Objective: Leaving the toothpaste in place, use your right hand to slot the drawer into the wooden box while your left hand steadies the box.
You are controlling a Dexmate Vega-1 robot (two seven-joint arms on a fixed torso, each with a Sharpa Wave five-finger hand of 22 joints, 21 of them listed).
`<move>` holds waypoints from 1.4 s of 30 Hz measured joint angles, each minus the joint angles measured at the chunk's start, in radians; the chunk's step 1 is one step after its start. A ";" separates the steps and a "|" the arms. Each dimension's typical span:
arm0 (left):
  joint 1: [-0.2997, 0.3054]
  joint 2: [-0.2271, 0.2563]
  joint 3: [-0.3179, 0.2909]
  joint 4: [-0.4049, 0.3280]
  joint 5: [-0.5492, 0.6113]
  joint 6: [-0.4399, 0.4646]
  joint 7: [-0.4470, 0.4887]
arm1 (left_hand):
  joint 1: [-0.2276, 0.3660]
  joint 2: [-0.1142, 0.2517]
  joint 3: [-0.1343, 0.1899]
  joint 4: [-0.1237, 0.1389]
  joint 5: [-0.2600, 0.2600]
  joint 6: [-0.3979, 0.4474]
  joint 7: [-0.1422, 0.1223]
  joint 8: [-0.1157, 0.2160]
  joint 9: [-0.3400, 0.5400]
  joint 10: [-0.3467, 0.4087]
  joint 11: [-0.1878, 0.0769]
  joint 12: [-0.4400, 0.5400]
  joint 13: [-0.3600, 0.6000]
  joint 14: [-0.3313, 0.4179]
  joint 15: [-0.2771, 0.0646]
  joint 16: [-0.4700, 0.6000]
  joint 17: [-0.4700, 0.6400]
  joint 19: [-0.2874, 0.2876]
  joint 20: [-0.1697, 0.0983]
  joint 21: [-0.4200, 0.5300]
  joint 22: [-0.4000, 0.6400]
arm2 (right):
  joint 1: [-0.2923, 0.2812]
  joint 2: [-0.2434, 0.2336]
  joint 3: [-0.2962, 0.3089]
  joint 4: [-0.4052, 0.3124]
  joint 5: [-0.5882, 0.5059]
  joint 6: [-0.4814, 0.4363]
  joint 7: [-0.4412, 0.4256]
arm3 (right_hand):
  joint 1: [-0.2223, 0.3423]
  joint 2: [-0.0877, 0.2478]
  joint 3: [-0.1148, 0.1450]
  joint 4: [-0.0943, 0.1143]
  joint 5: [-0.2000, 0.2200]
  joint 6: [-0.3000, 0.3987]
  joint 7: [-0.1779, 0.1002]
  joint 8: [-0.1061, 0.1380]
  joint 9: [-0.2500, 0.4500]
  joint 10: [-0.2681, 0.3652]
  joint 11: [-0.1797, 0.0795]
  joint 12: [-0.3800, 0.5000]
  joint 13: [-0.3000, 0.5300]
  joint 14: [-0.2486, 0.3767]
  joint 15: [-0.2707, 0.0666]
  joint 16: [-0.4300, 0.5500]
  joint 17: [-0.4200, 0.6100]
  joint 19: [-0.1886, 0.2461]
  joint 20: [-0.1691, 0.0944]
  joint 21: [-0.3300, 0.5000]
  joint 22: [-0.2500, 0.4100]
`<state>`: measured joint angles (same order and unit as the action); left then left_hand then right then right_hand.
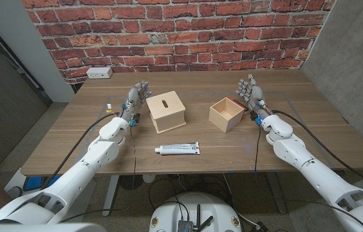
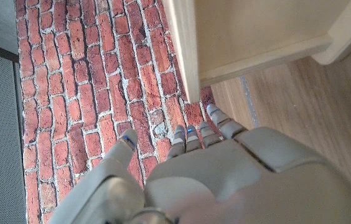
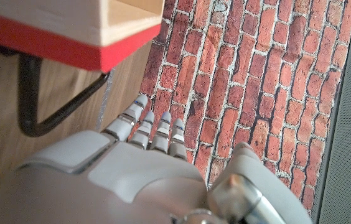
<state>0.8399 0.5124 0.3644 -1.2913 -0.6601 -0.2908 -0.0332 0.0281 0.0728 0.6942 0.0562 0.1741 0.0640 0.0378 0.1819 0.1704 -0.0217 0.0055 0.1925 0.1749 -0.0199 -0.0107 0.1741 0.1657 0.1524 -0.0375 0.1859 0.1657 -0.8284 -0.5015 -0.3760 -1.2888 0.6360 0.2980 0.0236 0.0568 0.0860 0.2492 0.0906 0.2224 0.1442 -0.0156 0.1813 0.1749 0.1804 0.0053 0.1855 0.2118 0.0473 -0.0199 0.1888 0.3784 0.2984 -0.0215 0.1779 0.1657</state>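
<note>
The wooden box [image 1: 167, 111], pale with a slot in its lid, stands left of the table's middle. To its right sits the open-topped drawer [image 1: 226, 113]. In the right wrist view the drawer [image 3: 70, 22] shows a red face and a black handle [image 3: 32, 93]. A white toothpaste tube [image 1: 177, 149] lies in front, between the two. My left hand [image 1: 138, 98] stands beside the box's left side, fingers up and apart, holding nothing. The box [image 2: 256, 31] looms close in the left wrist view, beyond my left hand [image 2: 213, 174]. My right hand [image 1: 250, 93] stands just right of the drawer, fingers spread, empty; the right wrist view also has this hand [image 3: 132, 180].
A white power strip [image 1: 99, 72] lies at the back left of the wooden table [image 1: 310, 122]. A brick wall [image 1: 181, 32] runs behind the table. Black cables trail along both arms.
</note>
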 measured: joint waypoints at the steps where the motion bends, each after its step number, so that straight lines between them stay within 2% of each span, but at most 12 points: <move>1: 0.000 0.000 0.000 0.000 0.000 0.000 0.004 | 0.000 0.000 0.003 -0.002 0.000 0.000 0.000 0.000 0.000 0.000 0.000 0.000 0.000 0.000 0.000 0.000 0.000 0.000 0.000 0.000 0.000 | 0.001 0.000 -0.001 0.001 0.000 0.000 0.000 | 0.000 0.000 0.000 0.000 0.000 0.000 0.000 0.000 0.000 0.000 0.000 0.000 0.000 0.000 0.000 0.000 0.000 0.000 0.000 0.000 0.000; 11: 0.058 0.040 -0.031 -0.091 0.006 0.018 0.065 | 0.000 0.000 0.005 -0.005 0.000 0.000 0.000 0.000 0.000 0.000 0.000 0.000 0.000 0.000 0.000 0.000 0.000 0.000 0.000 0.000 0.000 | 0.010 0.002 -0.002 0.027 -0.024 0.034 -0.005 | 0.000 0.000 0.005 -0.002 0.000 0.000 0.000 0.000 0.000 0.000 0.000 0.000 -0.002 0.000 0.000 0.000 -0.007 0.000 0.000 0.006 0.000; 23: 0.095 0.053 -0.044 -0.156 0.018 0.033 0.122 | 0.000 0.000 0.005 -0.005 0.000 0.000 0.000 0.000 0.000 0.000 0.000 0.000 0.000 0.000 0.000 0.000 0.000 0.000 0.000 0.000 0.000 | -0.001 -0.017 0.007 0.029 -0.024 0.042 0.003 | 0.000 0.000 0.009 -0.006 0.008 0.000 0.000 0.000 0.000 0.000 0.000 0.000 -0.006 0.005 -0.005 0.000 -0.014 0.000 0.000 0.006 0.000; 29: 0.106 0.054 -0.047 -0.173 0.022 0.036 0.137 | 0.000 0.000 0.010 -0.010 0.000 0.000 0.000 0.000 0.000 0.000 0.000 0.000 0.000 0.000 0.000 0.000 0.000 0.000 0.000 0.000 0.000 | -0.008 -0.035 0.008 0.010 -0.032 0.032 0.000 | 0.007 0.007 0.015 -0.013 0.008 0.000 0.000 0.000 0.000 0.005 -0.005 0.000 -0.007 0.005 -0.005 0.000 -0.021 -0.004 -0.004 0.006 0.000; 40: 0.111 0.054 -0.049 -0.178 0.025 0.036 0.142 | 0.000 0.000 0.010 -0.010 0.000 0.000 0.000 0.000 0.000 0.000 0.000 0.000 0.000 0.000 0.000 0.000 0.000 0.004 0.004 0.000 0.000 | -0.029 -0.098 0.004 -0.084 -0.088 -0.030 -0.049 | 0.025 0.012 0.025 -0.022 0.008 0.000 0.000 0.000 0.000 0.005 -0.005 0.000 -0.012 0.011 -0.010 0.000 -0.031 -0.004 -0.004 0.006 0.000; 42: 0.111 0.054 -0.049 -0.179 0.025 0.036 0.142 | 0.000 0.000 0.010 -0.010 0.000 0.000 0.000 0.000 0.000 0.000 0.000 0.000 0.000 0.000 0.000 0.000 0.000 0.009 -0.002 0.000 0.000 | -0.032 -0.108 0.003 -0.099 -0.100 -0.041 -0.059 | 0.025 0.012 0.022 -0.025 0.008 0.000 0.000 0.000 0.000 0.005 -0.005 0.000 -0.012 0.011 -0.011 0.000 -0.035 -0.004 -0.004 0.006 0.000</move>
<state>0.9510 0.5660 0.3157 -1.4698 -0.6349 -0.2550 0.1089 0.0282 0.0727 0.7038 0.0466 0.1740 0.0640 0.0378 0.1818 0.1701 -0.0216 0.0054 0.1924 0.1746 -0.0197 -0.0107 0.1739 0.1655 0.1618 -0.0393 0.1859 0.1653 -0.8607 -0.6095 -0.3727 -1.3880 0.5359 0.2574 -0.0355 0.0822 0.0976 0.2710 0.0653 0.2300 0.1442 -0.0156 0.1811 0.1746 0.1856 0.0000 0.1855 0.1998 0.0579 -0.0304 0.1887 0.3437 0.2945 -0.0253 0.1838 0.1653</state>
